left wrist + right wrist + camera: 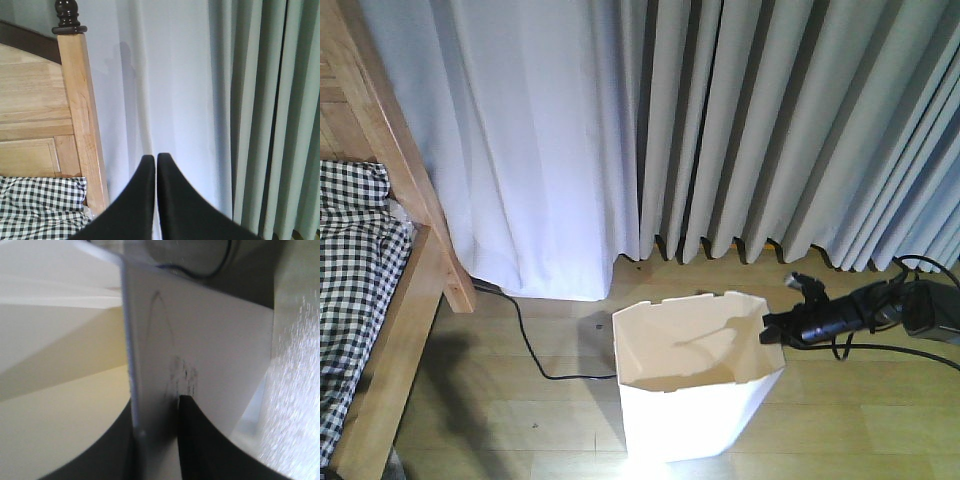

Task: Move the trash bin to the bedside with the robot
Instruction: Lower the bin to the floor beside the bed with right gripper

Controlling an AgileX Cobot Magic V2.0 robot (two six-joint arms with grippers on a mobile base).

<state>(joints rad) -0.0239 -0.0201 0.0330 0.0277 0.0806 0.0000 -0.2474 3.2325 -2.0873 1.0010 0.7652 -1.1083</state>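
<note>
Grey curtains (770, 120); trash bin (695, 400) base in view.

The trash bin (690, 410) looks like smooth matt white plastic; the bedside (415, 200) frame is grainy light wood.

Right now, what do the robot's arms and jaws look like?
The right arm is slim and black, with black cables looping off it, ending in a small black right gripper. The left gripper has two smooth black jaws that curve and taper to pointed tips. No markings show.
</note>
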